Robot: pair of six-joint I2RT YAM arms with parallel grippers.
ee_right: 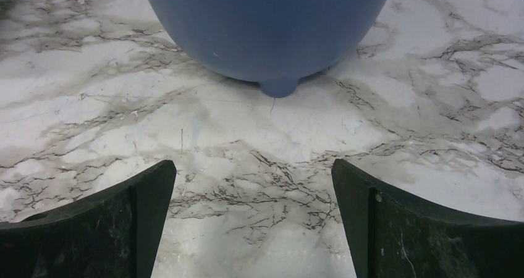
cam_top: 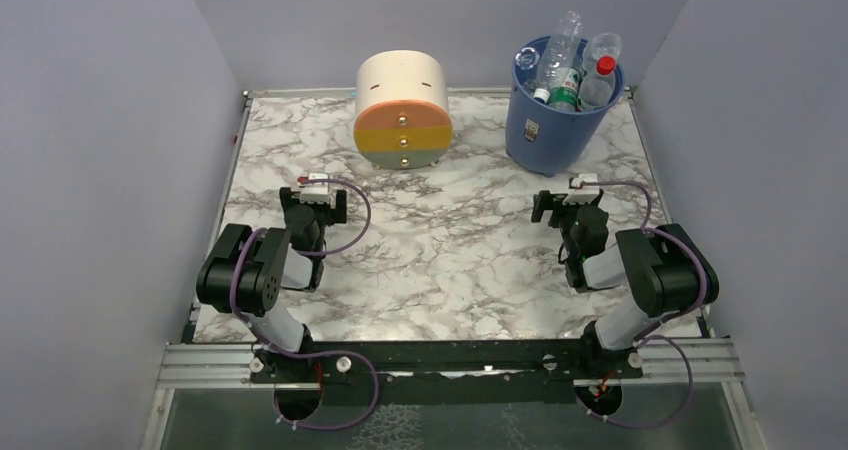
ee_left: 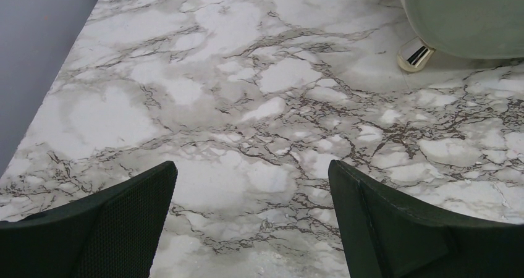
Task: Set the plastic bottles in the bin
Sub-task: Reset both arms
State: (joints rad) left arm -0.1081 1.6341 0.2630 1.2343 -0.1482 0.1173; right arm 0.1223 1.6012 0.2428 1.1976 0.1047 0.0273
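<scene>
We see bin base ahead, standing on marble tabletop | our right claw spread wide, near the bin, not touching it

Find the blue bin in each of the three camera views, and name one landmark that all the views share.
Top external: the blue bin stands at the upper right, with bottles poking out of it.
Left wrist: not in it; only the drawer unit shows, at the top right.
Right wrist: its lower wall fills the top centre.
Shared landmark: the marble tabletop.
</scene>
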